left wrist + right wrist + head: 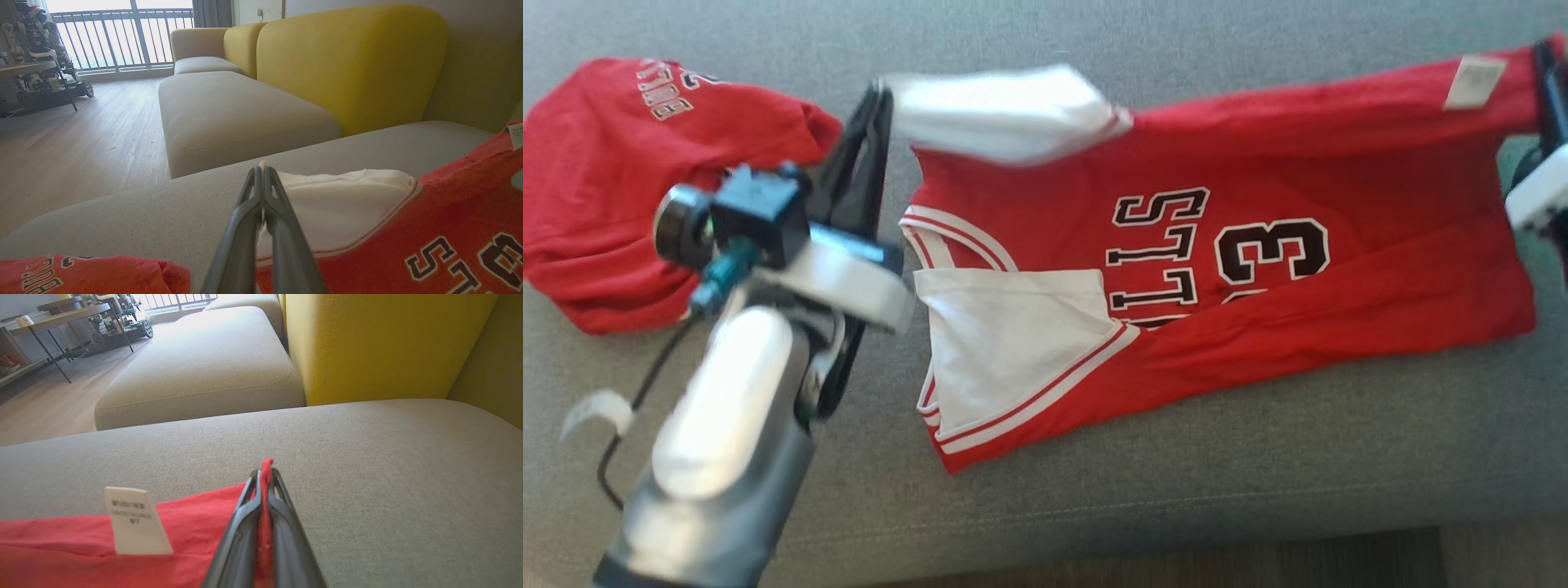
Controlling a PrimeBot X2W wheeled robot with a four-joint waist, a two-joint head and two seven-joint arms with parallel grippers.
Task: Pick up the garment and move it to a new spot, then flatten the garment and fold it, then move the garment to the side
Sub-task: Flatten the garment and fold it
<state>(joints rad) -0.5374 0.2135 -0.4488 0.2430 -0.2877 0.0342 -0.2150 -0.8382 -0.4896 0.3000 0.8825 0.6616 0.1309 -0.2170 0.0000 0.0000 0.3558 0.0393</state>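
Your red jersey (1258,302) lies spread across the grey sofa seat (1176,506). Its neck is to the left and its bottom hem is to the right. The near edge lies flat on the seat. The far edge is pulled into a line between your two tools and looks lifted a little off the seat.

Your left tool (878,106) is clenched on the edge of the far white sleeve (1005,110). Your right tool (1543,65) is clenched on the far right corner of the red hem, just past a small white label (1472,82).

On the near side there is a band of bare grey seat between the jersey and the seat's front edge. Past that edge is a strip of brown floor (1258,563). On the far side there is more bare seat, then the yellow back cushion (351,61). On the left a second red shirt (621,188) lies bunched up just beside your left tool, so room is tight there. On the right the hem comes close to the picture's edge, and you cannot tell how much seat lies past it.

Your left arm (727,408) comes in from the near left corner and slants toward the far right. It sits between the bunched shirt and the jersey's neck, with its long dark fingers pressed together and pointing far. A pale bit of your right wrist (1539,192) sits at the right edge, with its fingers pointing far too.
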